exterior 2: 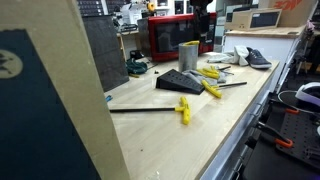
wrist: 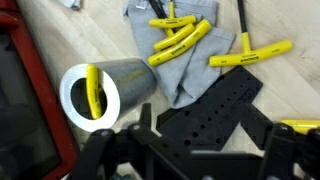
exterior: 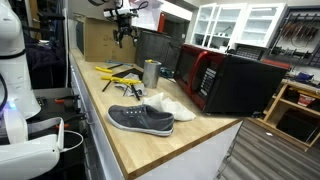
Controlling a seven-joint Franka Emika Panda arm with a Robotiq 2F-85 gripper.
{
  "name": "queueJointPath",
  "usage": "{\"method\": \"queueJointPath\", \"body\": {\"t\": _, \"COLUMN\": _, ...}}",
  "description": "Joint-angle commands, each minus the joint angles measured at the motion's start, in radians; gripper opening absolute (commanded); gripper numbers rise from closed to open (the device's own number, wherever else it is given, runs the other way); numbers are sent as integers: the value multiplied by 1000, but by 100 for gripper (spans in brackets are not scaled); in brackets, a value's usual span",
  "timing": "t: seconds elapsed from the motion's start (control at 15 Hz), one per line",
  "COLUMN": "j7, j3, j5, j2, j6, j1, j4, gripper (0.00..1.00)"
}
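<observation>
While the gripper (exterior: 122, 36) hangs above the bench (exterior: 200, 135) with fingers spread and empty, 1 yellow-handled tool (wrist: 93, 90) already stands in the metal cup (wrist: 125, 85) — the other yellow T-handle keys (wrist: 250, 55) lie on and beside the grey cloth (wrist: 195, 85). Handle print is too small to read.

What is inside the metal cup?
A yellow tool handle sticks out of the metal cup; its lower end and the cup's bottom are hidden.

Both exterior views look along my pale wooden workbench (exterior: 195, 145) from opposite ends, sharing the grey metal cup (exterior: 151, 73) my wrist camera overlooks closely at nine o'clock.
</observation>
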Motion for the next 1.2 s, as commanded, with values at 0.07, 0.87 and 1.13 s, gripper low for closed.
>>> {"method": "queueJointPath", "body": {"t": 0.07, "j7": -208, "j3": -83, "j5": 278, "j2": -80, "j6": -2, "j1": 7, "j4": -37, "gripper": 100}}
{"method": "queueJointPath", "body": {"t": 0.87, "j7": -279, "j3": -148, "j5": 402, "j2": -117, "j6": -181, "j1": -39, "j4": -25, "gripper": 100}}
{"method": "queueJointPath", "body": {"t": 1.13, "j7": -289, "j3": -153, "j5": 401, "j2": -132, "j6": -187, "j1": -42, "j4": -33, "gripper": 100}}
